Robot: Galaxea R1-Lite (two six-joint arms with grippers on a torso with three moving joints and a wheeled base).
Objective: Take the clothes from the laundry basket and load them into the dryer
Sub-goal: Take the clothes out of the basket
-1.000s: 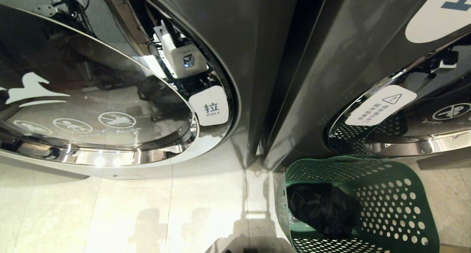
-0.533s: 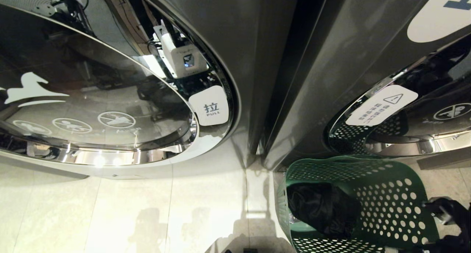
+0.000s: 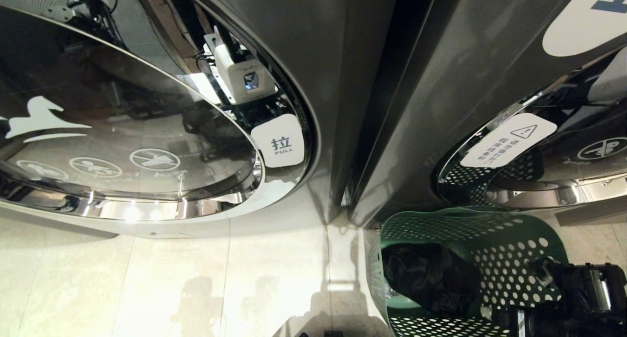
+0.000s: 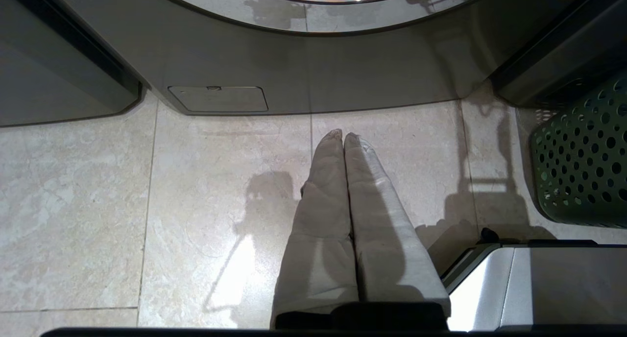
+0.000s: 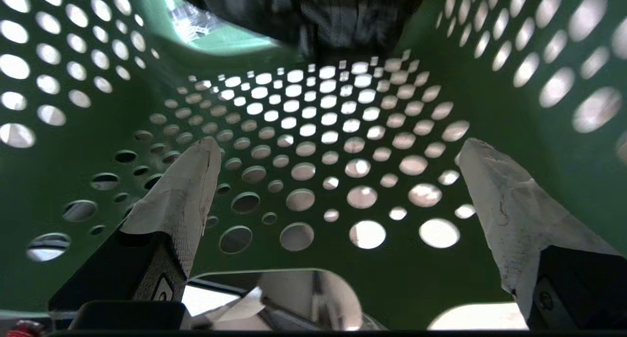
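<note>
A green perforated laundry basket point(image 3: 509, 239) stands on the floor at the lower right, in front of the right-hand machine. Black clothes point(image 3: 426, 278) lie bunched in its left half. My right arm point(image 3: 583, 290) reaches over the basket's right rim. In the right wrist view my right gripper point(image 5: 338, 148) is open wide inside the basket, facing its holed wall point(image 5: 303, 131). The black clothes point(image 5: 318, 13) lie beyond the fingertips, untouched. The dryer's round glass door point(image 3: 122, 131) carries a white PULL tag point(image 3: 279, 141). My left gripper point(image 4: 343, 135) hangs shut over the floor tiles, holding nothing.
A second machine point(image 3: 490, 58) with a warning label point(image 3: 509, 138) stands behind the basket. Pale floor tiles point(image 3: 196, 288) lie in front of the left machine. The basket's side point(image 4: 583, 156) shows beside my base point(image 4: 539, 283) in the left wrist view.
My right arm has come into the head view from the lower right and moved over the basket's right rim. The basket, clothes and left arm have stayed put.
</note>
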